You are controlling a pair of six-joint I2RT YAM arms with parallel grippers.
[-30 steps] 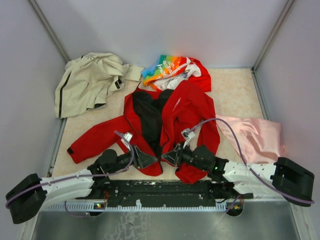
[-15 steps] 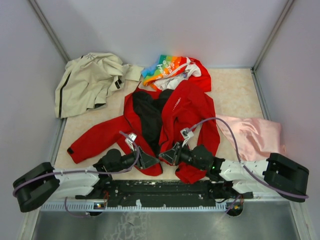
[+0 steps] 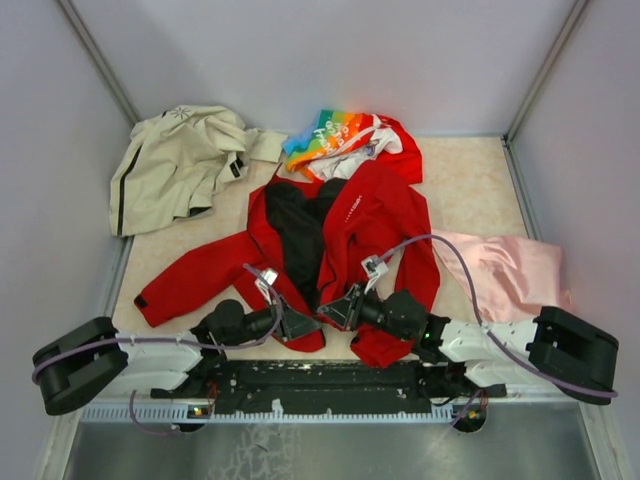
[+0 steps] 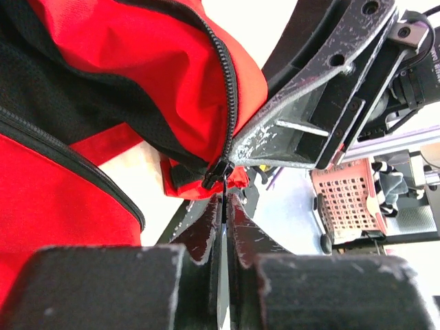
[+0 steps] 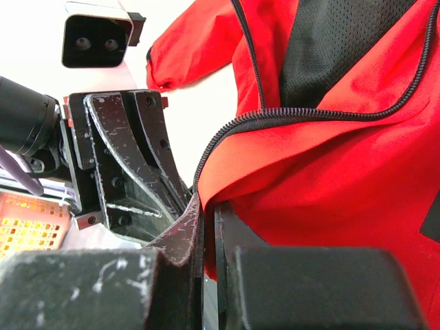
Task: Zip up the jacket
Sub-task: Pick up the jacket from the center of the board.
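Just left of the pink cloth (image 3: 505, 275), the jacket (image 3: 350, 230) lay open. Our left gripper (image 4: 225, 203) was clenched on the zipper pull (image 4: 224, 187), and our right gripper (image 5: 206, 205) pinched the jacket's front edge. We judged the thin pull could slip free, or slack fabric could jam it.

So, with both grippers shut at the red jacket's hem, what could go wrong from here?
The left gripper pinches only the thin zipper pull; it could slip out under tension. The right gripper holds the jacket hem right beside it, so the two grippers might collide.
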